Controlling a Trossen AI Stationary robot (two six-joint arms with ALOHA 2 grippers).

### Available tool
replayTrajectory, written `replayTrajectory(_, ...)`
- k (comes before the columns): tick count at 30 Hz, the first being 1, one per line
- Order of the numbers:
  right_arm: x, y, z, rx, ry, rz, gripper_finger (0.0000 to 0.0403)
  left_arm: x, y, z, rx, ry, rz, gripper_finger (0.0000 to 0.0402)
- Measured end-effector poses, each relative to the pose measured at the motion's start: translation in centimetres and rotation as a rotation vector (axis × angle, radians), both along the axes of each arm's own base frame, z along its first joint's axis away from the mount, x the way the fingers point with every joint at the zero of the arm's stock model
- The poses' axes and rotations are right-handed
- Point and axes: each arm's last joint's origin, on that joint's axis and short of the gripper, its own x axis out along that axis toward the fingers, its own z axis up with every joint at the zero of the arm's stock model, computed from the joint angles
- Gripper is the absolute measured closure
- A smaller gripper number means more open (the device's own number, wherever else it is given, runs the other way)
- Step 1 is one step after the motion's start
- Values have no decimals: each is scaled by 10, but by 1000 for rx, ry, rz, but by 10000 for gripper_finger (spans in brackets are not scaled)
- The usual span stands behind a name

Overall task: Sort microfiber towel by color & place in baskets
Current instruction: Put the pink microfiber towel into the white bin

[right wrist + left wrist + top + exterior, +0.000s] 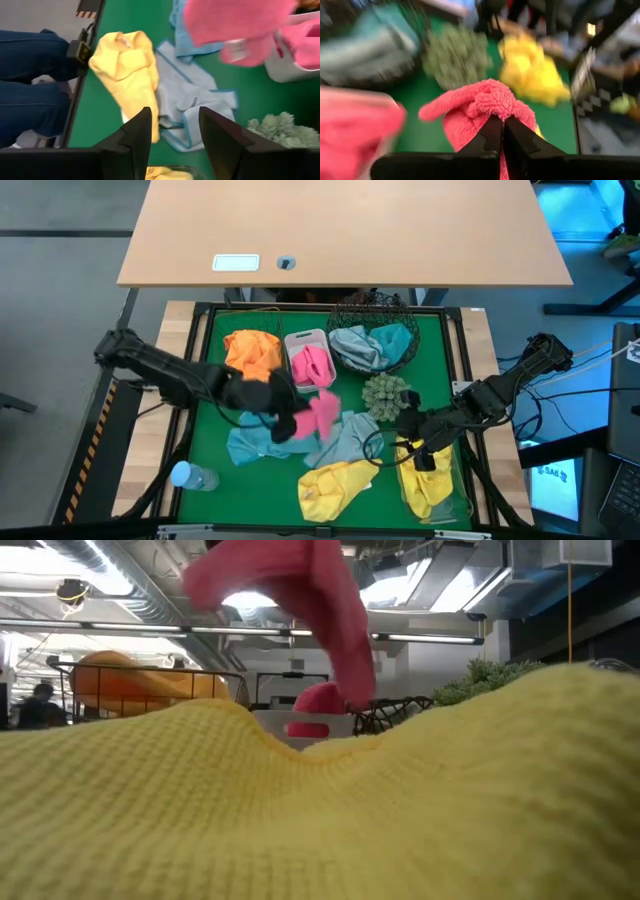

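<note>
So my left claw (pixel 501 131) is clenched tight on a pink towel (pixel 322 412), holding it up off the green mat (pixel 212 470). I'll place everything off the small white tub (pixel 308 358) since that's the pink bin. The lifted towel hangs just in front of the tub, on the side away from the wooden desk, and there's already pink cloth (pixel 312 366) sitting inside it. From table height the towel dangles in the air right above the tub.

Around the tub: the dark square wire basket (pixel 250 352) is just beside it on my left, with an orange towel in it. The round black mesh basket (pixel 375 340) is just beside it on my right, holding grey and teal towels. The spiky green ball plant (pixel 386 394) is in front of that round basket.

Further from the tub, toward my side of the mat, are light blue and grey towels (pixel 352 442) spread flat, then a yellow towel (pixel 335 490) near the mat's edge. The clear tray (pixel 452 480) is well off to the right of the tub with yellow cloth inside.

My right claw (pixel 421 442) hovers over that tray's end, fingers (pixel 135 135) apart, gripping nothing. A bottle with a blue cap (pixel 193 476) lies at the left front corner.
</note>
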Motion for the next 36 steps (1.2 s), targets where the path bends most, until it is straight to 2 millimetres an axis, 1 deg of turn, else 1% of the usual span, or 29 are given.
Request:
replayTrajectory(3, 1, -1, 0, -40, -21, -11, 239, -3, 16, 18, 47, -106, 59, 401)
replayTrajectory(7, 1, -3, 1, -91, -50, -37, 239, -5, 39, 32, 92, -184, 133, 401)
replayTrajectory(14, 2, -3, 1, -119, -64, -45, 240, -4, 85, 36, 244, -169, 300, 401)
replayTrajectory(18, 2, -3, 1, -119, -64, -45, 240, -6, 107, 35, 259, -141, 371, 401)
replayTrajectory(23, 2, -3, 1, -118, -62, -45, 240, -17, 120, 42, 231, -154, 361, 401)
replayTrajectory(30, 2, -3, 1, -118, -61, -45, 240, -32, 124, 43, 164, -104, 354, 401)
replayTrajectory(33, 2, -3, 1, -117, -61, -45, 240, -34, 123, 40, 113, -83, 375, 401)
replayTrajectory(36, 2, -3, 1, -117, -61, -46, 240, -30, 123, 34, 58, -66, 400, 401)
